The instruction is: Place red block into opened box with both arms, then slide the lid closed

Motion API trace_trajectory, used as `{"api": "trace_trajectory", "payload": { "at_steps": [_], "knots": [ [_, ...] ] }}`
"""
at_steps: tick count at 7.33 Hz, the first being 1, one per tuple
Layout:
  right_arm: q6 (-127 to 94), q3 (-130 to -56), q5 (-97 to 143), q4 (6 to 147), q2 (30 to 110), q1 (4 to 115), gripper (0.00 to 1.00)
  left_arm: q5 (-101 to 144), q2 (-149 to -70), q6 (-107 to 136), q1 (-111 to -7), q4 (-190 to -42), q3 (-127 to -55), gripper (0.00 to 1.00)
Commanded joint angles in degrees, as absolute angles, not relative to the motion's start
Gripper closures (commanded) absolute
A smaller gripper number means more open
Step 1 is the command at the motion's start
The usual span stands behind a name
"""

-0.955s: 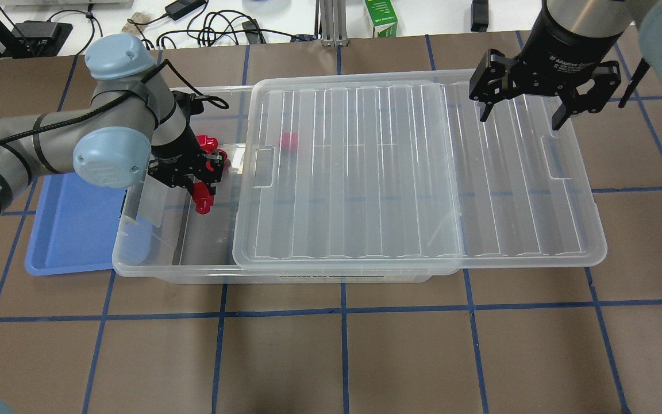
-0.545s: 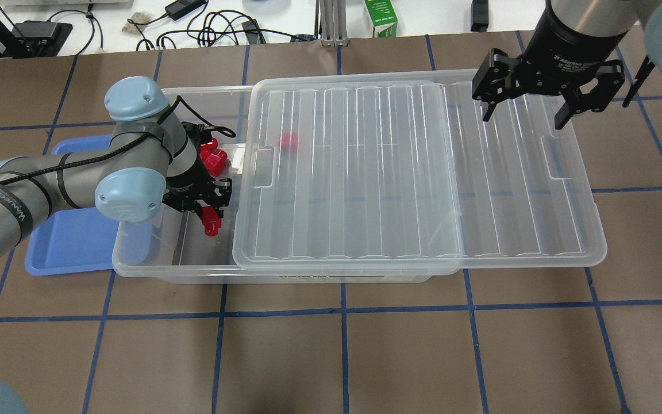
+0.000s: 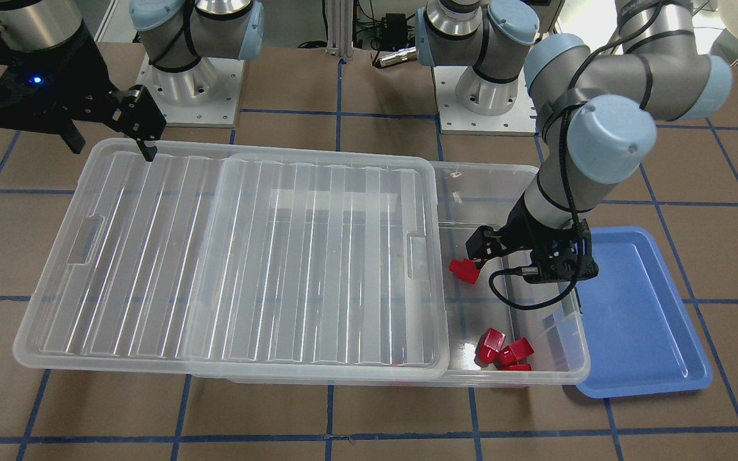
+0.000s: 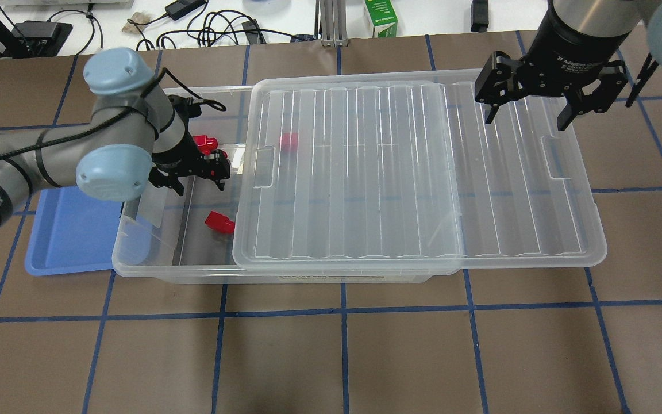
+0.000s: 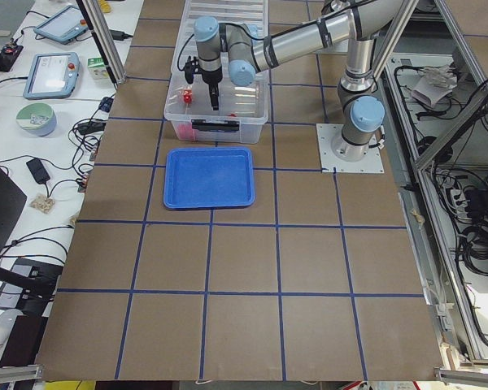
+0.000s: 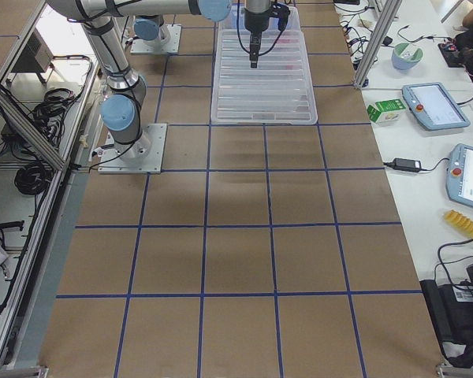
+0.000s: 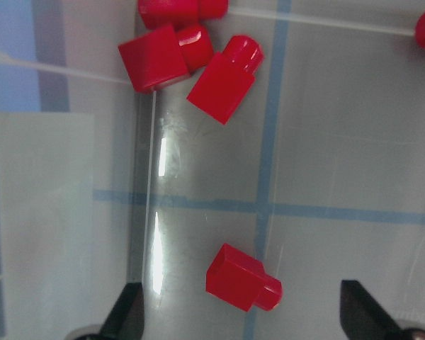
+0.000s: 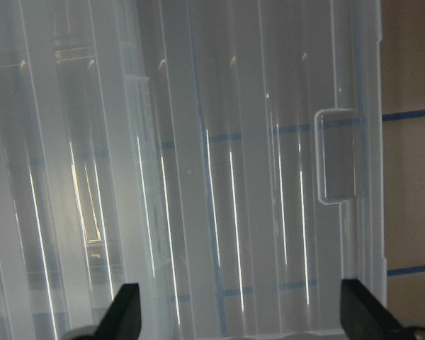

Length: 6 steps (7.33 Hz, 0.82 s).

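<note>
One glossy red block (image 7: 241,276), stepped end

Robotics lab — teach pendants (image 6: 435,105), loose cables (image 5: 478,237).

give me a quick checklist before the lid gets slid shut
1. Red block lying loose inside the box: ok, it rests on the floor, free of the fingers.
2. Left gripper open: ok.
3. Left gripper out of the path of the lid: not ok, it hangs in the uncovered end.
4. Right gripper open over the lid's overhanging end: ok.
5. Right gripper touching the lid: no.
6. Lid lined up with the box: ok, long edges run parallel.
</note>
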<state>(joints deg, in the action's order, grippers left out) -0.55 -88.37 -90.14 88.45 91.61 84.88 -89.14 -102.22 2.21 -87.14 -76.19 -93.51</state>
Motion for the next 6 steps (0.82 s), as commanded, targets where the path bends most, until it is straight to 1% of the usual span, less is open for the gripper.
{"api": "trace_trajectory", "payload": {
  "at_steps": [1,3,4,5,6],
  "knots": [
    [11.54,-89.03,-90.18,88.25,91.32,73.8,0.0,-88.95,-98.37,2.37,-87.63,-91.36,-82.03,0.0],
    [23.33,-93.75,-89.91,91.03,89.74,65.95,0.0,-89.99,-94.15,3.24,-91.73,-92.54,-83.31,0.0],
    [25.47,-97.09,-90.17,97.15,89.65,64.7,0.0,-92.0,-92.83,3.95,-92.54,-92.46,-83.06,0.0],
    [27.58,-100.43,-92.7,101.64,89.65,64.6,0.0,-91.93,-92.38,3.35,-93.33,-92.72,-84.8,0.0],
    [27.68,-102.89,-93.16,103.95,89.56,64.16,0.0,-91.85,-91.68,2.99,-92.56,-91.85,-85.34,0.0]
  ]
}}
